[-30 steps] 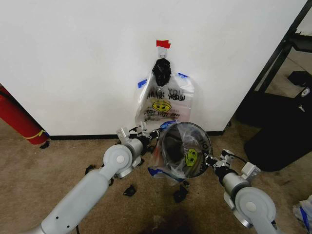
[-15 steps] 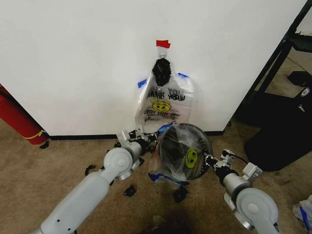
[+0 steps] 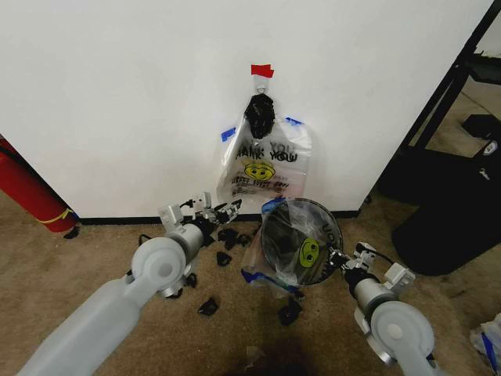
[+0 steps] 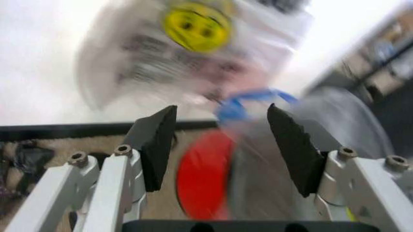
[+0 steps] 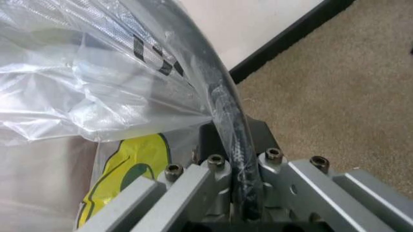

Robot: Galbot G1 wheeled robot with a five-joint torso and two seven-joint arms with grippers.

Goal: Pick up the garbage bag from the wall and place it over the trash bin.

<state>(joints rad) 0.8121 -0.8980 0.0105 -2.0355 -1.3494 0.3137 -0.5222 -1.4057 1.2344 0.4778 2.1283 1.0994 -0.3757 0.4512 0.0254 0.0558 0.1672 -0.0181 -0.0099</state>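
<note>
The trash bin (image 3: pixel 286 231) stands on the carpet below the wall (image 3: pixel 117 94), dark inside, with the see-through garbage bag (image 3: pixel 309 251) draped over its mouth, yellow smiley showing. My right gripper (image 3: pixel 338 258) is shut on the bin's black rim (image 5: pixel 226 96) with bag film (image 5: pixel 96 87) around it; the gripper (image 5: pixel 235 181) clamps the rim between its fingers. My left gripper (image 3: pixel 227 210) hangs open, a little apart from the bin's left side. Its pads (image 4: pixel 158 145) frame the bin's red body (image 4: pixel 203 176) and the bag's blue trim (image 4: pixel 248 104).
A bunch of like bags (image 3: pixel 266 164) hangs under a black clip (image 3: pixel 260 117) below red tape (image 3: pixel 262 70). A long red cylinder (image 3: pixel 31 192) leans at the left. Black scraps (image 3: pixel 207 307) litter the carpet. A black stand (image 3: pixel 446 211) fills the right.
My left arm has drawn back to the left, away from the bin's left rim, its gripper now apart and open. The bin and bag shifted slightly right. The right gripper kept its hold.
</note>
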